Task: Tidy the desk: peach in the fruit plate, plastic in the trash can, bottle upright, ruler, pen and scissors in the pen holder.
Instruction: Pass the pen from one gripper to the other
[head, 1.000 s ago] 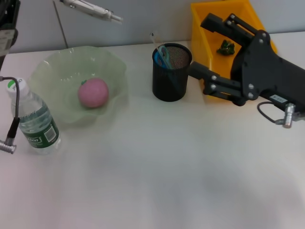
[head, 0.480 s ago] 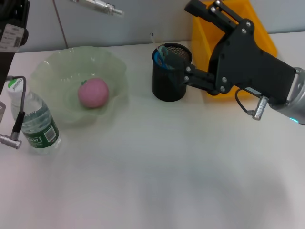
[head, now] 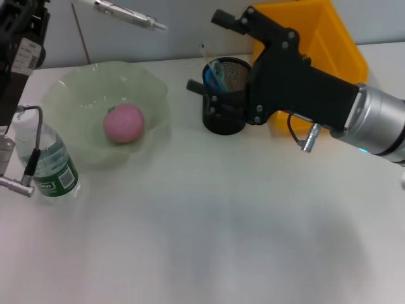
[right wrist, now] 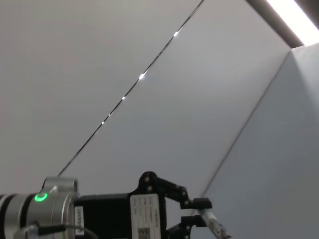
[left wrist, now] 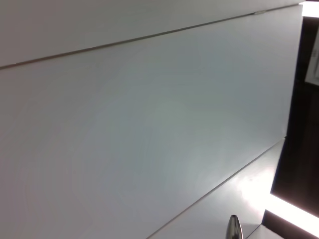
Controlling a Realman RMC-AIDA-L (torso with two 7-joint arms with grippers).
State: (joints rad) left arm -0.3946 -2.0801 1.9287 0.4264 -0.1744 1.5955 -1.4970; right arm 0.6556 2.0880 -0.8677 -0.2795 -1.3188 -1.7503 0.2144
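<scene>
A pink peach (head: 123, 122) lies in the green glass fruit plate (head: 76, 82). A clear bottle (head: 47, 161) stands upright at the left. The black mesh pen holder (head: 224, 117) holds blue-handled scissors (head: 216, 73) and a thin pale stick. My right gripper (head: 207, 50) is open and empty, its fingers spread wide just left of and above the holder. A silver pen (head: 126, 14) hangs high at the back left. In the right wrist view my left gripper (right wrist: 192, 216) is shut on this pen (right wrist: 212, 224). The plastic is hidden.
A yellow bin (head: 316, 31) stands behind the right arm at the back right. The left arm (head: 19, 38) and its cable (head: 28, 158) hang close to the bottle. The white table (head: 202, 240) stretches to the front.
My right arm has swung left from over the yellow bin to the pen holder, fingers still open. The left arm has shifted slightly; the pen stays high.
</scene>
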